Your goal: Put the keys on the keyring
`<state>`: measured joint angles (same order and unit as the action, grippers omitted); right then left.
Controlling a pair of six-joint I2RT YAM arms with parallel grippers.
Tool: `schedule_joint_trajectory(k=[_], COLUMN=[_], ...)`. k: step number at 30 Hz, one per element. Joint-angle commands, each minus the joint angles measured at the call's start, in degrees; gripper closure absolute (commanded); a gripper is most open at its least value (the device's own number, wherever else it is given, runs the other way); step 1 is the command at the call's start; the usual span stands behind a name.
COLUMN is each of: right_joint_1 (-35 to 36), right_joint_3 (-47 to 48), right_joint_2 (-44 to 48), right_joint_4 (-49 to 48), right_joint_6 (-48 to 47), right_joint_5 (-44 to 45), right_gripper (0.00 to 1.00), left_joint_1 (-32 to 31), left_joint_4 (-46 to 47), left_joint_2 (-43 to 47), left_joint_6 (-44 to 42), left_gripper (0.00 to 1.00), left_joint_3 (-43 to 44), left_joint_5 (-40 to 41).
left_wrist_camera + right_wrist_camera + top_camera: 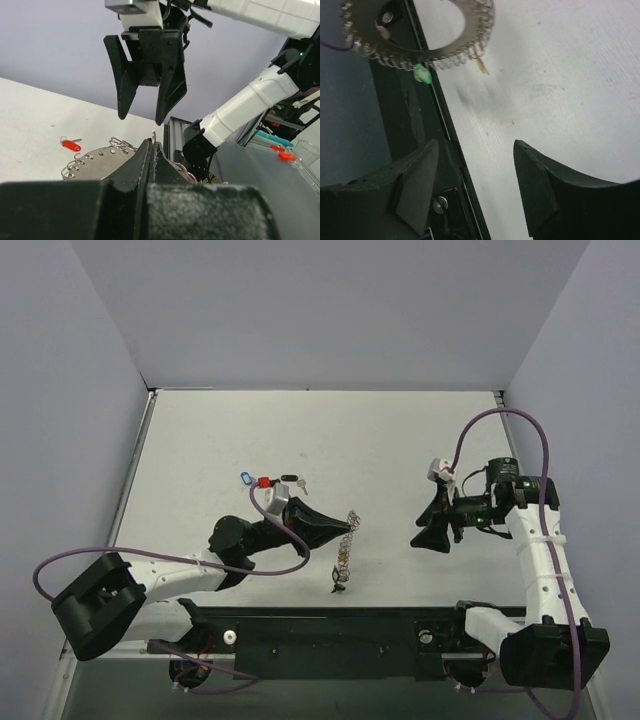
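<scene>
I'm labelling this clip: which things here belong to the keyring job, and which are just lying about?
Job: keyring, green key at its rim, loose red key, blue key, black key.
Lying about: pens, clear container.

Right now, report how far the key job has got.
Done: a green key and a yellowish key appear to hang from loops on the keyring. In hand: the left gripper has its fingers shut on the keyring's rim; the right gripper is open and empty. Left: a blue key, a red key and a black key lie loose on the table.
</scene>
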<state>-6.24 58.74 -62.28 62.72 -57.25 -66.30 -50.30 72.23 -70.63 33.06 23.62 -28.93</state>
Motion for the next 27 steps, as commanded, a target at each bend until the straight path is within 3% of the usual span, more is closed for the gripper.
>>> schedule_joint_trajectory(k=[1,5,9,18,27], right_joint_1=[8.5,17.03,21.0,22.15,23.12], right_joint_3=[4.09,9.63,13.68,16.14,15.18], right_joint_2=[1.46,-0.82,-3.19,-2.67,-2.93], right_joint_4=[9.58,11.72,12.34,13.48,11.64], right_joint_6=[-11.96,-13.76,-14.29,-14.29,-12.36], right_joint_5=[-1.72,-4.27,-4.8,-6.29,-6.73], right_gripper=[0.43,0.46,0.52,0.55,0.69], left_joint_1=[-2.25,-5.5,-8.31,-11.75,-13.59], left_joint_4=[4.25,-1.64,-2.79,-4.81,-4.11], left_joint_2=[-0.91,-1.96,-3.28,-4.78,-6.71], left_joint_6=[-4.66,-11.43,-15.12,-19.08,-19.61], left_gripper=[1.0,1.0,1.0,1.0,1.0], left_joint_3=[4.5,6.96,8.55,10.48,11.98], left_joint_5=[0.54,2.12,4.49,8.1,9.41])
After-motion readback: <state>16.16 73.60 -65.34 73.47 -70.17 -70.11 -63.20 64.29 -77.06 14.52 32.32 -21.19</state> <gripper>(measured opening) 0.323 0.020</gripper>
